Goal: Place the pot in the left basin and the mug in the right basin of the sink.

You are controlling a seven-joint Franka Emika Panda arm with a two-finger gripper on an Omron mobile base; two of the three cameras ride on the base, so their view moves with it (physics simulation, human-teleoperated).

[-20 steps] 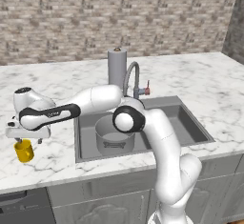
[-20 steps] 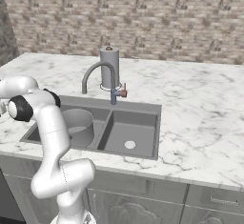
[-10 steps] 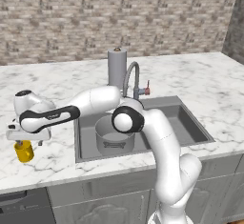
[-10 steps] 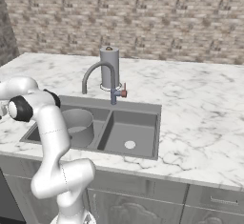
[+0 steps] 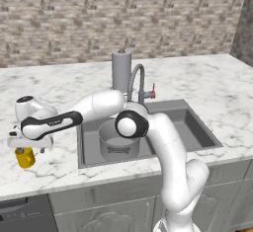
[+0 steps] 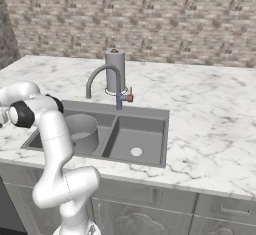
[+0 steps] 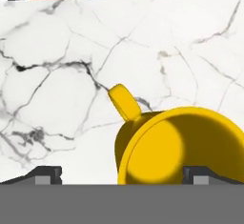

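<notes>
The yellow mug [image 5: 24, 157] stands on the marble counter left of the sink [image 5: 148, 108]. My gripper [image 5: 27, 149] hangs open just above it, pointing down. In the hand view the mug [image 7: 183, 147] sits with only its left wall between my fingertips [image 7: 46, 173], the right one over its opening, and its handle [image 7: 124, 102] pointing away from the hand. The grey pot [image 5: 118, 138] stands upright in the left basin [image 5: 89, 130]. From the right side the pot [image 6: 82, 131] shows in the left basin [image 6: 102, 148], and the narrower right basin [image 6: 145, 136] holds nothing but its drain.
A curved faucet [image 5: 136, 80] and a tall grey paper-towel roll [image 5: 121, 71] stand behind the sink. My arm reaches from the base across the left basin to the counter. The counter's front edge [image 5: 29, 189] runs close below the mug.
The hand has sunk a little closer to the mug. Mug and pot have not moved, and the jaws stay wide.
</notes>
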